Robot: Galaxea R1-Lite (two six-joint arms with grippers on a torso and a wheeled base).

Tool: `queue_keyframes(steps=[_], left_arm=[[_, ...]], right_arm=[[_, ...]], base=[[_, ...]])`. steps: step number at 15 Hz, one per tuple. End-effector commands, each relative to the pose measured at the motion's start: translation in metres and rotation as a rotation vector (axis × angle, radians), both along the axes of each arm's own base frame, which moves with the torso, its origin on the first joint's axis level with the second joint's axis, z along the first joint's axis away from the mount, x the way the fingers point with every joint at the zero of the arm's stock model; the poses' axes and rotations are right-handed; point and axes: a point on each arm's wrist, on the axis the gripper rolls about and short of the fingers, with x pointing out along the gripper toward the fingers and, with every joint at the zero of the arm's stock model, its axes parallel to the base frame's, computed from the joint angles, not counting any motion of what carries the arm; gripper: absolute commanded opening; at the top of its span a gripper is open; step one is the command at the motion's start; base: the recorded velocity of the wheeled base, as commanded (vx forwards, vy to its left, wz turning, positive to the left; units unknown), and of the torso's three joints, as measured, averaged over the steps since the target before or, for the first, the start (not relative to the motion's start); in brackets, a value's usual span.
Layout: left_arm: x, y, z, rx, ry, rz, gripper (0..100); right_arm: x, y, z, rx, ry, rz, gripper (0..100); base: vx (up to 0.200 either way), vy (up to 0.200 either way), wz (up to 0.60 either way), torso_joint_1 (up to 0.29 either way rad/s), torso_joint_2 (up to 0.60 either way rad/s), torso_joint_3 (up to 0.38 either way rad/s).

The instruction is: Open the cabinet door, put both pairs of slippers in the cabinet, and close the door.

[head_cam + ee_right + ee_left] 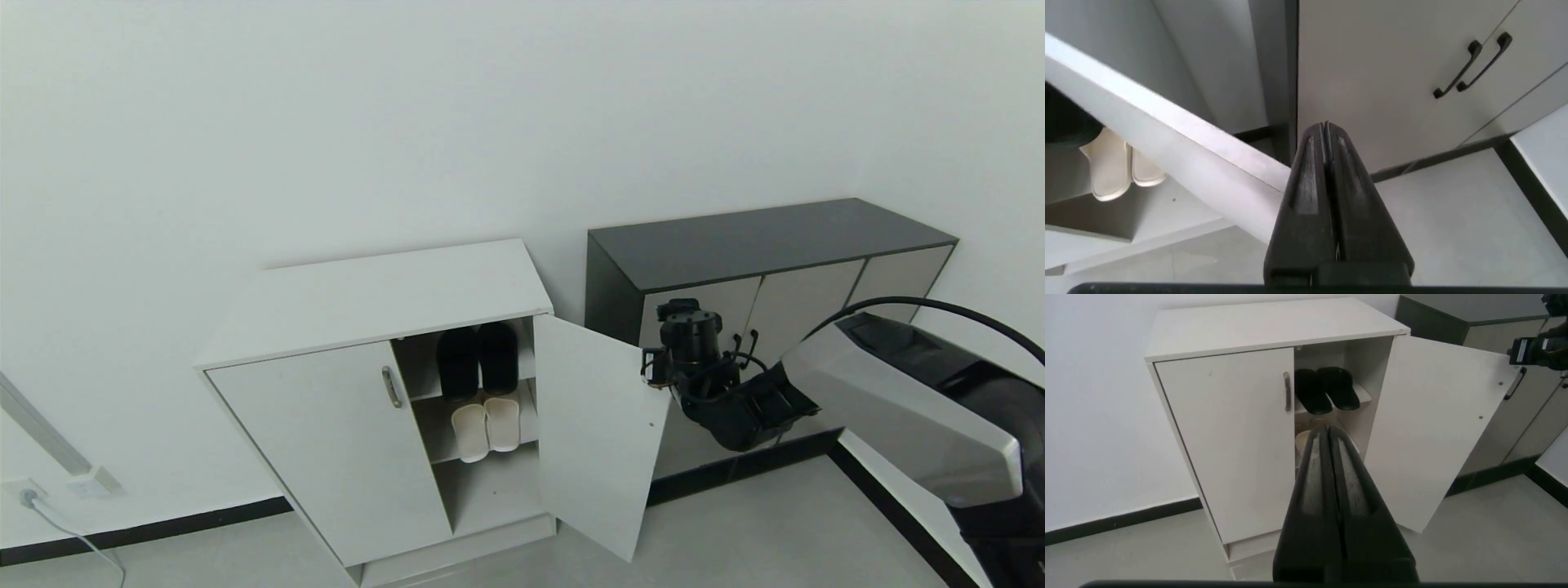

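Your right gripper point(1325, 129) has its fingers nearly closed, right at the outer edge of the cabinet's open door point(600, 425). Your left gripper point(1328, 434) is closed and empty, out in front of the cabinet point(384, 294). Inside the cabinet, the black slippers point(478, 359) sit on the top shelf and the white slippers point(487, 426) on the shelf below
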Motion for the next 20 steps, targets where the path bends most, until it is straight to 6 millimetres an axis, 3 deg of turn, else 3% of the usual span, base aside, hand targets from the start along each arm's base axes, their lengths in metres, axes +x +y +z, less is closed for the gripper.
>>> queue_keyframes(steps=[1, 7, 8, 10, 12, 18, 20], left_arm=[[0.000, 0.000, 0.000, 0.000, 0.000, 0.000, 0], [0.000, 0.000, 0.000, 0.000, 0.000, 0.000, 0], [0.000, 0.000, 0.000, 0.000, 0.000, 0.000, 0], [0.000, 0.000, 0.000, 0.000, 0.002, 0.000, 0], [0.000, 0.000, 0.000, 0.000, 0.000, 0.000, 0], [0.000, 0.000, 0.000, 0.000, 0.000, 0.000, 0], [0.000, 0.000, 0.000, 0.000, 0.000, 0.000, 0]], right_arm=[[-0.009, 0.006, 0.007, -0.002, 0.000, 0.020, 0], [-0.066, 0.047, 0.018, -0.020, 0.031, 0.157, 0], [-0.068, 0.049, 0.019, -0.019, 0.029, 0.163, 0], [-0.102, 0.068, 0.029, -0.005, 0.018, 0.246, 0], [-0.118, 0.073, 0.038, -0.001, 0.015, 0.280, 0], [-0.092, 0.064, 0.010, -0.025, 0.054, 0.223, 0], [-0.093, 0.066, 0.000, -0.038, 0.075, 0.232, 0]], base=[[0.000, 0.000, 0.00, 0.000, 0.00, 0.000], [0.000, 0.000, 0.00, 0.000, 0.00, 0.000], [0.000, 0.000, 0.00, 0.000, 0.00, 0.000], [0.000, 0.000, 0.00, 0.000, 0.00, 0.000], [0.000, 0.000, 0.00, 0.000, 0.00, 0.000], [0.000, 0.000, 0.00, 0.000, 0.00, 0.000], [0.000, 0.000, 0.00, 0.000, 0.00, 0.000]])
